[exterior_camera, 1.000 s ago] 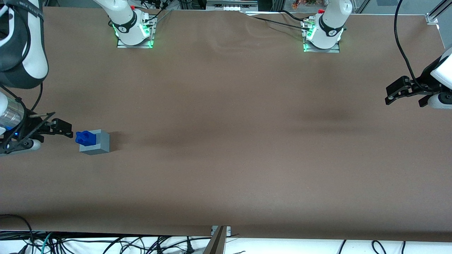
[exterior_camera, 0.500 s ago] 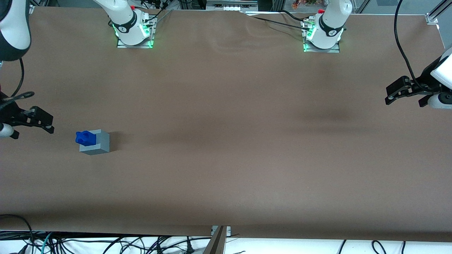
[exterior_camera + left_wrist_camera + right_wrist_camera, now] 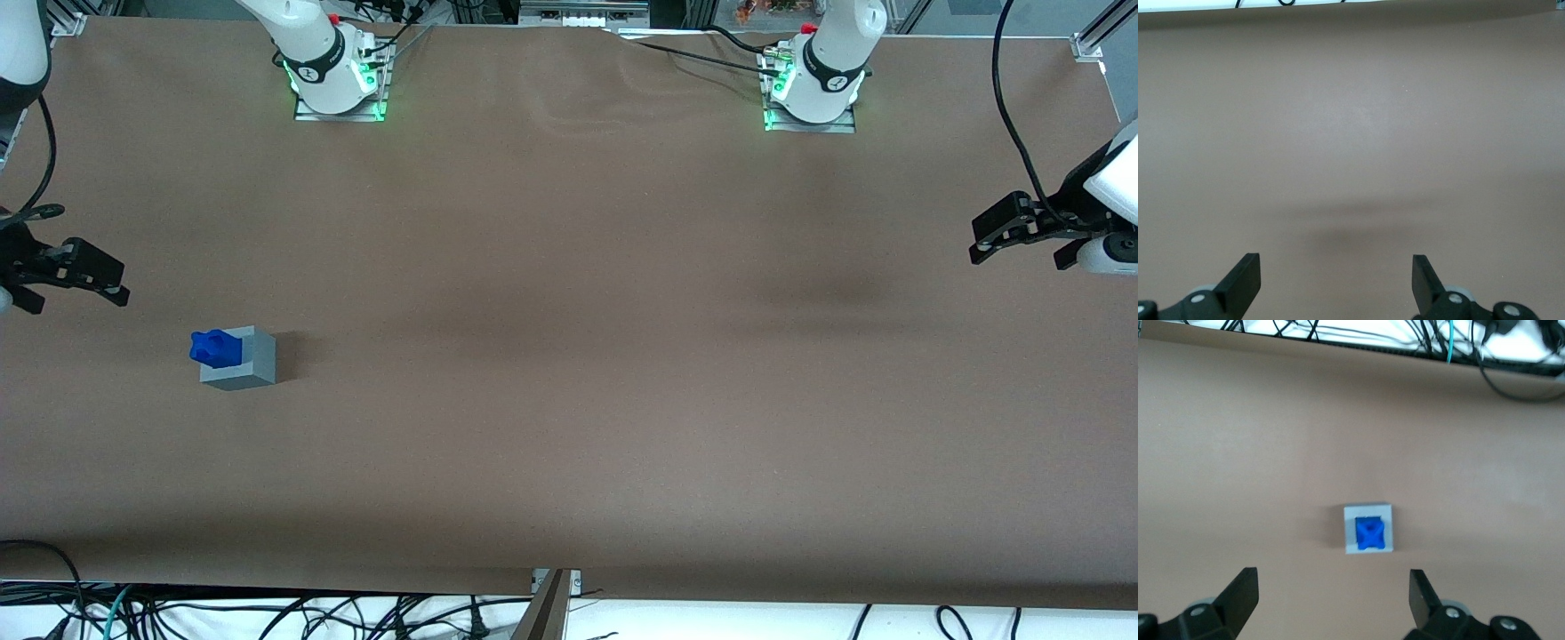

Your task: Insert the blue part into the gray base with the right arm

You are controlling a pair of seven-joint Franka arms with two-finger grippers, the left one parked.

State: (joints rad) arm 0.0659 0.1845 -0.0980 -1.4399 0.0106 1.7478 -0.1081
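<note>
The blue part [image 3: 213, 347] sits in the recess on top of the gray base [image 3: 249, 363], its lumpy top sticking up above the cube. In the right wrist view the blue part [image 3: 1371, 533] fills the middle of the gray base [image 3: 1350, 530], with a gray rim showing around it. My right gripper [image 3: 76, 300] hangs at the working arm's end of the table, apart from the cube and a little farther from the front camera. The gripper [image 3: 1331, 590] is open, its two black fingers [image 3: 1243, 590] spread wide with only brown table between them.
Both arm bases [image 3: 336, 80] [image 3: 813, 84] are bolted along the table's back edge. Loose cables [image 3: 1405, 333] hang off the table's front edge. The cube stands alone on the brown table surface [image 3: 569, 356].
My right gripper has drawn away from the cube, rising and moving toward the working arm's end of the table. The blue part and gray base have not moved.
</note>
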